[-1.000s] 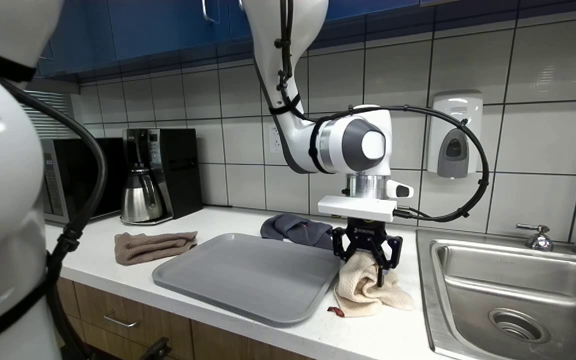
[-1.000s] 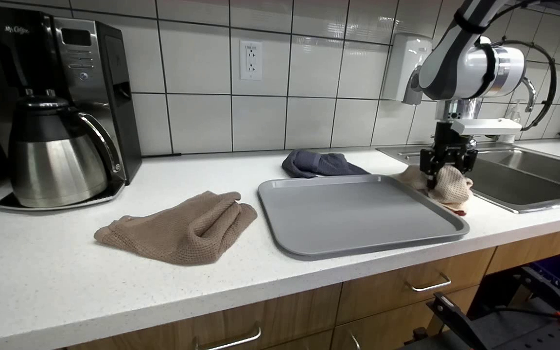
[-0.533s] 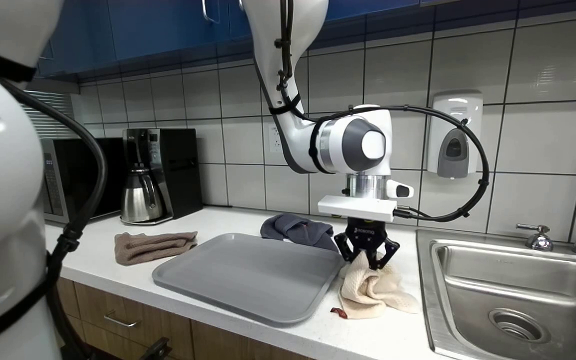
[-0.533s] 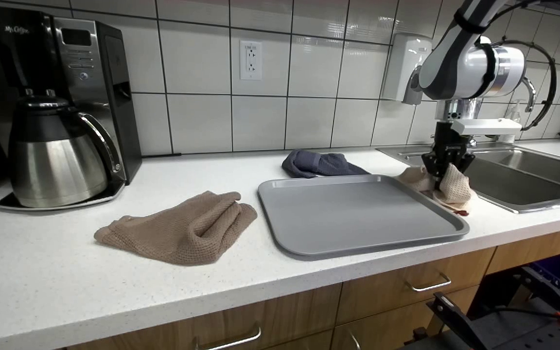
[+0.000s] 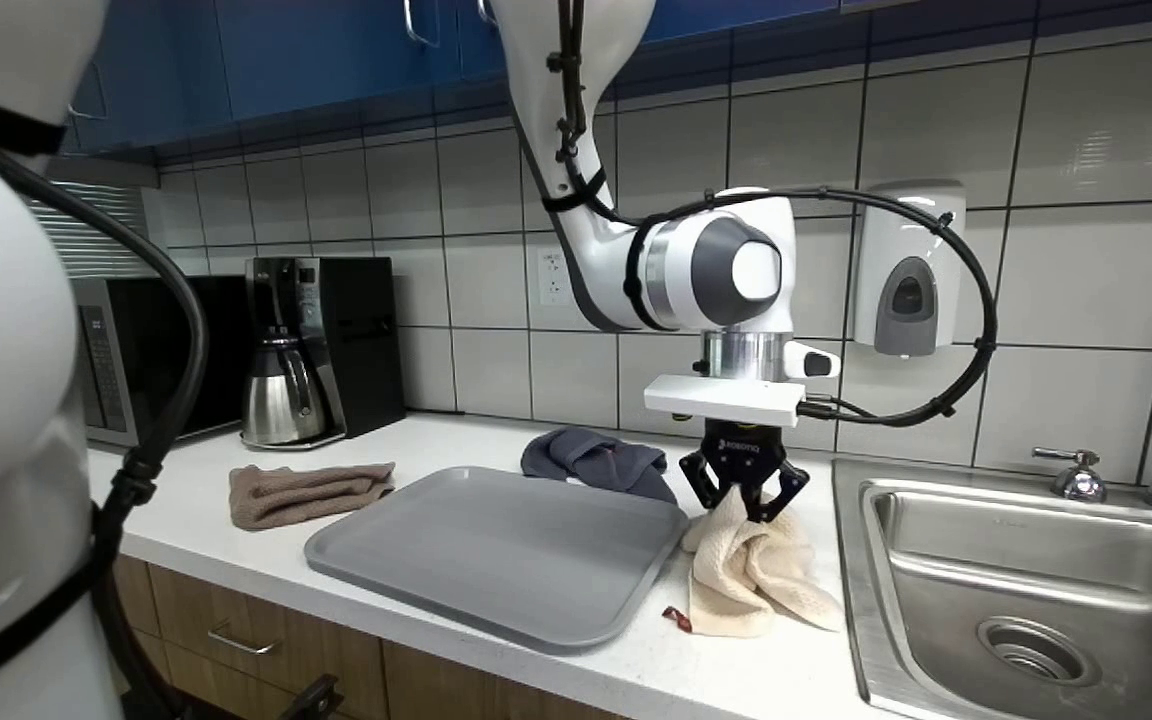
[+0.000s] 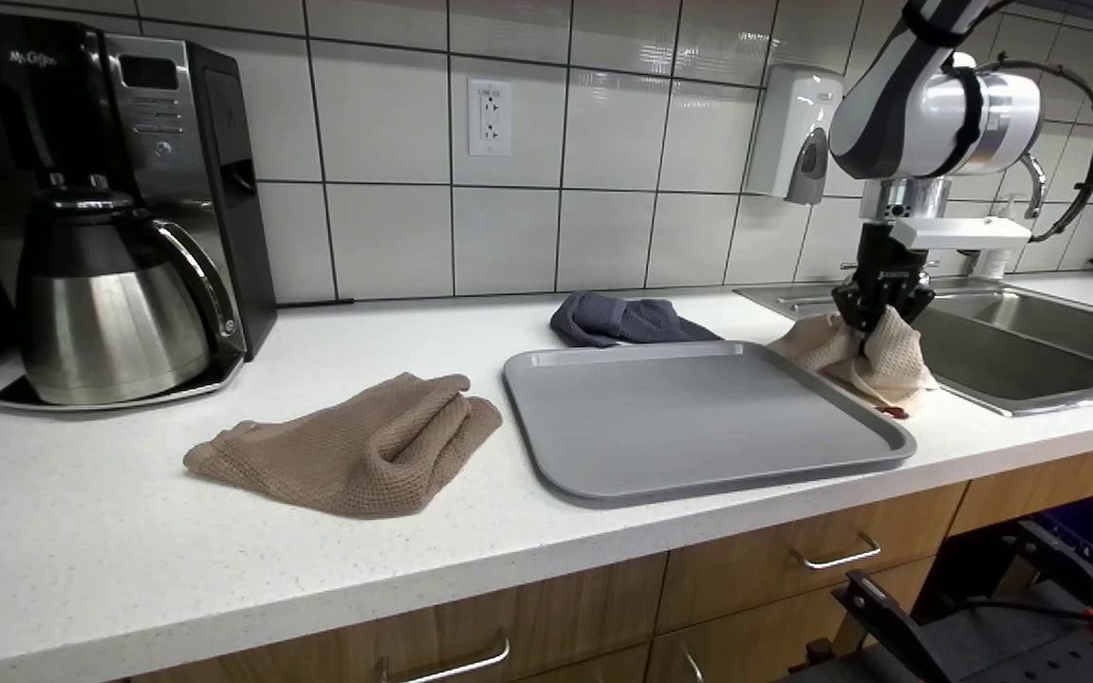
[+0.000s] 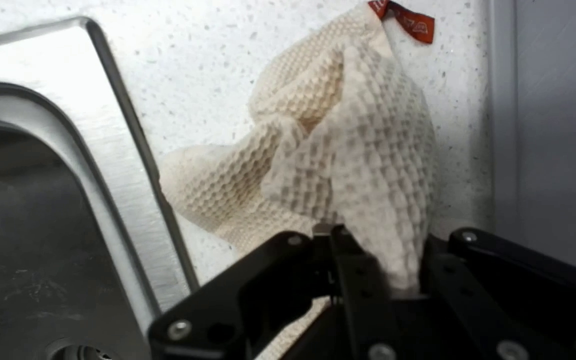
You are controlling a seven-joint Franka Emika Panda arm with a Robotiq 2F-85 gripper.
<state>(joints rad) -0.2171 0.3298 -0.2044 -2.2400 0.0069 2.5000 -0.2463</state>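
The white counter (image 5: 446, 440) carries everything I work among. I read the dial from the middle of the grey tray (image 5: 496, 555), twelve straight up in an exterior view: the steel sink (image 5: 871, 600), let into the counter, lies out at three. Beyond the tray's rim, a brown cloth (image 5: 311, 495) rests folded between nine and ten, and a navy cloth (image 5: 596, 460) is bunched between one and two. The cream cloth (image 5: 736, 565) is at three, between tray and sink. My gripper (image 5: 748, 503) points straight down over it, presumably because both hem it in. Its fingers (image 7: 363, 290) are drawn nearly together with a fold pinched between them; that pinch is why the fabric peaks while its lower edges rest on the counter. At the cloth's eight, a red tag (image 5: 677, 619) shows, apparently attached to its corner.
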